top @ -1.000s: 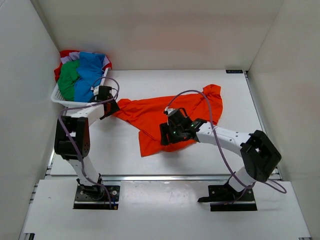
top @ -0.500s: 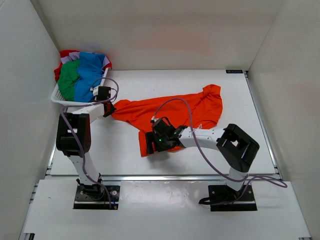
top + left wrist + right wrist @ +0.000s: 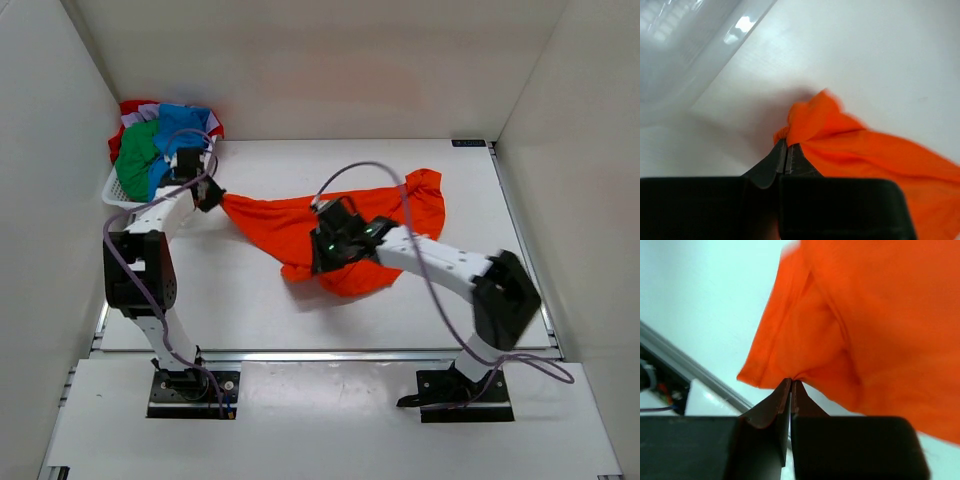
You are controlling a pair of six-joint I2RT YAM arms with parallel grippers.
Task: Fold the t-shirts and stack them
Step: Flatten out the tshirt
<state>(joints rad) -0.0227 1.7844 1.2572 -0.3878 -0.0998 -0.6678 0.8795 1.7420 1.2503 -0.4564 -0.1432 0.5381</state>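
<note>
An orange t-shirt (image 3: 300,225) is stretched across the middle of the table, partly lifted. My left gripper (image 3: 213,196) is shut on its left corner, right beside the basket; the left wrist view shows the orange t-shirt (image 3: 850,145) bunched at the tips of my left gripper (image 3: 786,144). Shut on a fold near the shirt's lower edge, my right gripper (image 3: 318,256) holds it up off the table; the orange t-shirt (image 3: 865,325) hangs from my right gripper (image 3: 790,381). Green (image 3: 135,160), blue (image 3: 180,130) and red (image 3: 132,108) t-shirts lie piled in the basket.
A white plastic basket (image 3: 112,190) stands at the back left corner against the side wall. White walls close the table on three sides. A metal rail (image 3: 330,353) runs along the near edge of the table.
Both grippers have shut on the orange t-shirt. The left gripper moved back toward the basket with its corner; the right gripper went down to the lower edge, then lifted it up and back.
</note>
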